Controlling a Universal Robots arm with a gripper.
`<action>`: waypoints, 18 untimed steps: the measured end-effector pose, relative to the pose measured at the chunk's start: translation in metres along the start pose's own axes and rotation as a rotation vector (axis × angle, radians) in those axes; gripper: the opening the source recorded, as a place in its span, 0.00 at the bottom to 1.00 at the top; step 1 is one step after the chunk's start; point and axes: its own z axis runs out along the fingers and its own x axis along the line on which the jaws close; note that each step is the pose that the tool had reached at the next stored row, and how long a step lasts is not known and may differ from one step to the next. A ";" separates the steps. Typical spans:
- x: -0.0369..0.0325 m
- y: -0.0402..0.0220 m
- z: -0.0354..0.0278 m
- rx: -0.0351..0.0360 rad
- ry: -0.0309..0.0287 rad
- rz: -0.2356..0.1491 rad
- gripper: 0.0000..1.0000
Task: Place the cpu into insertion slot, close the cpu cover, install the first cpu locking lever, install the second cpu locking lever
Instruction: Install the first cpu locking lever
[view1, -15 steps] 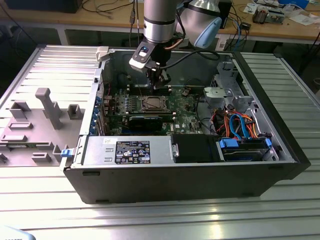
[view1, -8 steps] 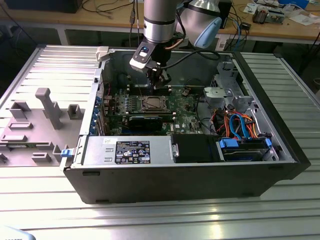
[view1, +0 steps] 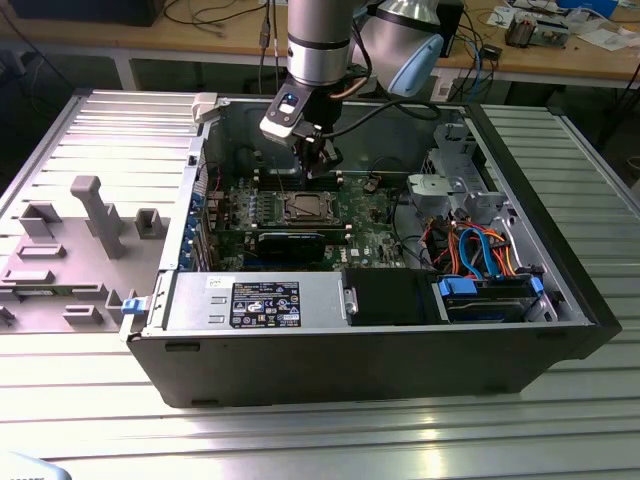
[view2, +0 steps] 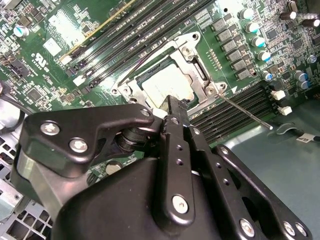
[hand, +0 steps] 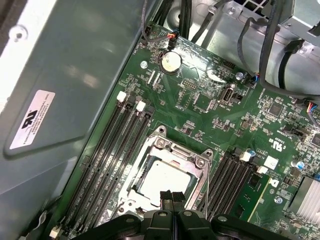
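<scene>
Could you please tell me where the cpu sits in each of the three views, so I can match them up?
Exterior view: the cpu lies mid-motherboard, close under the gripper.
Second wrist view: the cpu sits in its socket, just beyond the gripper.
First wrist view: the cpu sits just beyond the gripper.
Shared landmark: the cpu cover, a silvery frame around it, flanked by black memory slots.
</scene>
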 end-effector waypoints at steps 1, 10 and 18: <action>0.0000 0.0000 0.0000 0.0000 -0.0001 -0.001 0.11; 0.0000 0.0000 0.0000 -0.0004 -0.0003 -0.009 0.11; 0.0000 0.0000 0.0000 -0.0010 -0.0005 -0.019 0.11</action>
